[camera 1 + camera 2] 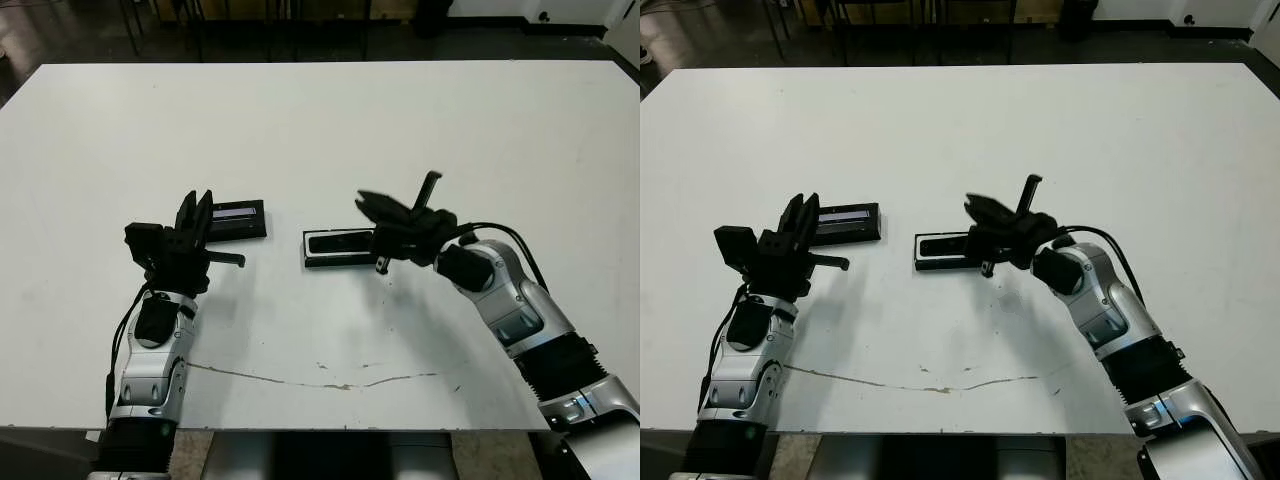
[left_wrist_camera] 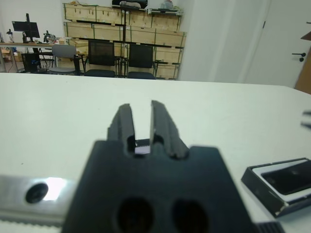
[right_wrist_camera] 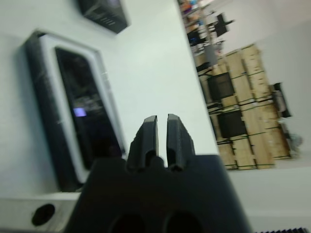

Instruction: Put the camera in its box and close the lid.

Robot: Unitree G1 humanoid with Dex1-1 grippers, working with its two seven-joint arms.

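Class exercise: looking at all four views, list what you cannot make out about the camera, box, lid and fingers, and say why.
1. Box, head views: its right end is hidden behind the right gripper.
2. Lid, head views: its left end is covered by the left gripper.
3. Camera, right wrist view: blurred, so surface detail is unreadable.
4. Box, left wrist view: cut off by the picture edge.

A broad white rectangular worktop bears a thin brown crack-like line near its front edge. Beyond it stand black office chairs and stacked pale wooden crates.
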